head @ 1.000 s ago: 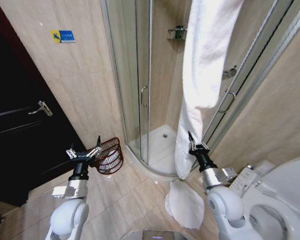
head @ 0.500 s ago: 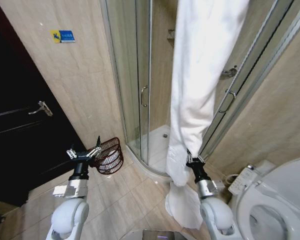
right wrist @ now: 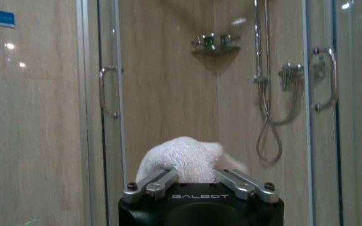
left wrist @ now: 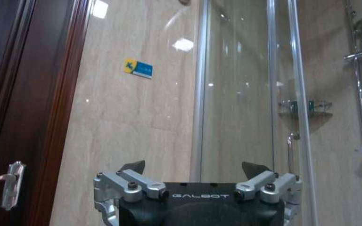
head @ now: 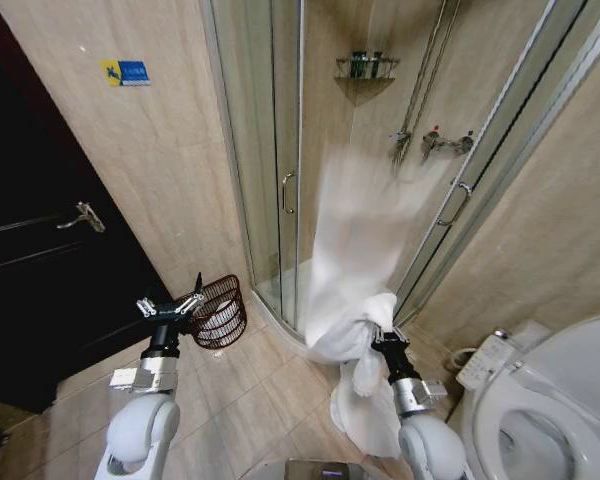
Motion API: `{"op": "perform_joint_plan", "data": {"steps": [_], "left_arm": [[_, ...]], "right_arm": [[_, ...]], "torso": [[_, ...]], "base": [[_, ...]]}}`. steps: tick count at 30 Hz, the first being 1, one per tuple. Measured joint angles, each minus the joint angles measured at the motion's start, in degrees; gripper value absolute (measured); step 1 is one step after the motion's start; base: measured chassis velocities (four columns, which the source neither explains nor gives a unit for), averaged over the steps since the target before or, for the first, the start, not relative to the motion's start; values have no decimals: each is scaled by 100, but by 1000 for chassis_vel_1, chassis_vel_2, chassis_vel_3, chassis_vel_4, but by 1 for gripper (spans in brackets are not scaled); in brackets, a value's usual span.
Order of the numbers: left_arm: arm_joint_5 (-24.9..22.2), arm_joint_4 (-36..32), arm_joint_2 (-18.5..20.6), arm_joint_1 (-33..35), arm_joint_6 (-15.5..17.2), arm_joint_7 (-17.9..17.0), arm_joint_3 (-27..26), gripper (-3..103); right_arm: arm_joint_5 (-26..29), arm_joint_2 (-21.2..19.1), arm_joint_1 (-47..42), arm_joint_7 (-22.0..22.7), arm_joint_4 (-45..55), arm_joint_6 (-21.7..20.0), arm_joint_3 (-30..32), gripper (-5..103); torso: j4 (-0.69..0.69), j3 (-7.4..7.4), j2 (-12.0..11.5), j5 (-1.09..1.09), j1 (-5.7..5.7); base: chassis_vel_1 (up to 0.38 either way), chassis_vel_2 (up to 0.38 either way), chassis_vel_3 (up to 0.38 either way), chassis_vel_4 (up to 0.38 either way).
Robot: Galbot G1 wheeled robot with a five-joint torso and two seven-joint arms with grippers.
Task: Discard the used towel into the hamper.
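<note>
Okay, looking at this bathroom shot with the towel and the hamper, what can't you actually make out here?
- Right gripper, head view: its fingertips are buried in the bunched towel.
- Towel's upper part, head view: smeared by motion blur, so its shape is unclear.
- Hamper, head view: the left gripper overlaps its near rim; the white contents are too small to identify.
- Toilet, head view: cut off by the picture's edge.

Dark wooden door (head: 40,260) on far left, silver lever handle (head: 83,216). Beige tiled wall with small blue-yellow sticker (head: 126,72). Glass shower enclosure (head: 270,150) centre, vertical door handle (head: 286,192). Inside: corner wire shelf (head: 366,68) with bottles, shower hose and mixer tap (head: 435,140). White toilet (head: 555,400) near right, control panel (head: 483,360) beside it. Beige floor tiles (head: 240,400).
</note>
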Motion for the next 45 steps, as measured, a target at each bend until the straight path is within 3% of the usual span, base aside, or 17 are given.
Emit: {"op": "perform_joint_plan", "data": {"steps": [12,22,45], "left_arm": [[1,33,-18,50,25,62,6,100],[126,38,-86,74,-15,67,124,100],[333,-88,-96,132,-50,-314,232,100]], "right_arm": [[-227,-4,-76,422,705,-161,-4,5],[-268,-84,108,457,796,-477,125,5],[-425,-22,106,333,1030,-633,-67,5]], "torso": [[-1,0,1,0,0],[1,0,1,0,0],[0,0,1,-2,0]], "base": [[0,0,0,0],[44,44,39,47],[84,85,-48,-43]]}}
